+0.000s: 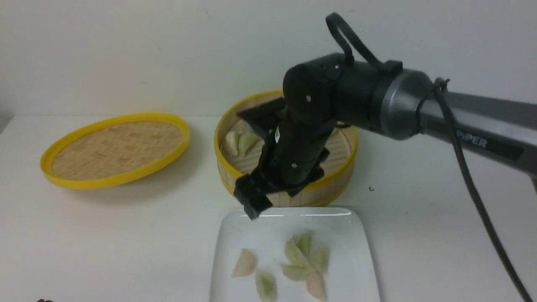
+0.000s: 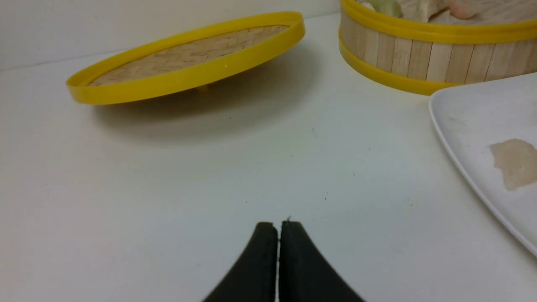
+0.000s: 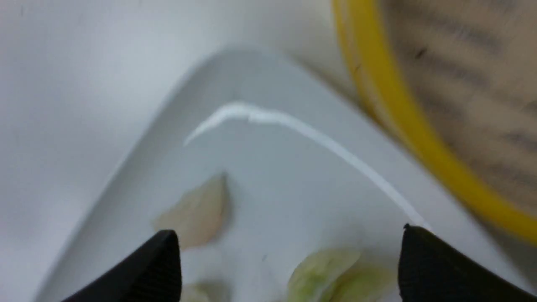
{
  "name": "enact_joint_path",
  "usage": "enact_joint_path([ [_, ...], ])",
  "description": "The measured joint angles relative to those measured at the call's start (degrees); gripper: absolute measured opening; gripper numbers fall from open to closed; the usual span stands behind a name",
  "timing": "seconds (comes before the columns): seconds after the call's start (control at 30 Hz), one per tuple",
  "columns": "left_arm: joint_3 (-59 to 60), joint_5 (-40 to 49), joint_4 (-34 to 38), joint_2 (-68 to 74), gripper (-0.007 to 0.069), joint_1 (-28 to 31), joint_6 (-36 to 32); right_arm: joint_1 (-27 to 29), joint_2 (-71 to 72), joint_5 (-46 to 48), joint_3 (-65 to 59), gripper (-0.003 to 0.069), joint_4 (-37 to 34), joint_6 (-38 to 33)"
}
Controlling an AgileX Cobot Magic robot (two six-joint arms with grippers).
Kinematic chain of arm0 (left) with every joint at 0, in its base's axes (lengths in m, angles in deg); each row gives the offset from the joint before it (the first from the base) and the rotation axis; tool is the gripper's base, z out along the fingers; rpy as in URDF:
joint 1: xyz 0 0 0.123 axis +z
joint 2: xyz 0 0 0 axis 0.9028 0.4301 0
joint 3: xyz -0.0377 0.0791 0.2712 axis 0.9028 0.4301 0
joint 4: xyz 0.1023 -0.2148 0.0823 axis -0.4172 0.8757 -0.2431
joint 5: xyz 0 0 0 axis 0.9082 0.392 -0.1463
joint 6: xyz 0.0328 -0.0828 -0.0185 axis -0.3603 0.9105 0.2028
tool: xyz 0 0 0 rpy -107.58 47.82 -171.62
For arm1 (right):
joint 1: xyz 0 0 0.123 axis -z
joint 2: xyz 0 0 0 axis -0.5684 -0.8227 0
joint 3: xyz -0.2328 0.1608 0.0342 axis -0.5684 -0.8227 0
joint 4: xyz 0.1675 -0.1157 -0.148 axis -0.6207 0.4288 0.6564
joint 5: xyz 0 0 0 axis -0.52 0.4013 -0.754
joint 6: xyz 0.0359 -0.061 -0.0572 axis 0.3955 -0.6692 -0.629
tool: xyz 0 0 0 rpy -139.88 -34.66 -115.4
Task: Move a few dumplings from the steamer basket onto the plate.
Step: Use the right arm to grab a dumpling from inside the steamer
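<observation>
On the white table [image 1: 105, 235], the steamer basket [image 1: 219, 144] sits at 12 o'clock of the plate [image 1: 348, 235], its lid [image 1: 117, 147] off at 9 o'clock. Half a dozen or so dumplings [image 1: 304, 256] lie on the plate. At least two [image 1: 239, 141] remain at the basket's 9 o'clock side, so the task looks largely done. The right arm [image 1: 377, 100] reaches in from 3 o'clock, wrist bent down over the plate's 12 o'clock edge. The right gripper [image 3: 288, 233] is spread wide and empty. The left gripper [image 2: 279, 226] is pinched together, idle over bare table.
</observation>
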Motion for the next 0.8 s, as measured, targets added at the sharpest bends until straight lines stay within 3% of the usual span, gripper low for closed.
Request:
enact_joint_path([
  [0.1,0.0,0.0,0.0,0.0,-0.001,0.0,0.0,3.4,-3.1,-2.2,9.6,0.065,6.8,6.7],
  [0.3,0.0,0.0,0.0,0.0,-0.001,0.0,0.0,8.5,-14.5,-2.1,20.9,0.0594,8.8,8.7],
  [0.5,0.0,0.0,0.0,0.0,-0.001,0.0,0.0,8.9,-23.3,-2.6,27.5,0.0529,8.9,8.9],
  [0.6,0.0,0.0,0.0,0.0,-0.001,0.0,0.0,8.9,-25.7,-1.7,30.1,0.0425,9.0,9.1],
  [0.7,0.0,0.0,0.0,0.0,-0.001,0.0,0.0,8.9,-26.4,1.2,32.8,0.0169,10.5,9.3],
  [0.8,0.0,0.0,0.0,0.0,-0.001,0.0,0.0,8.9,-25.6,4.9,36.3,0.017,12.2,9.3],
])
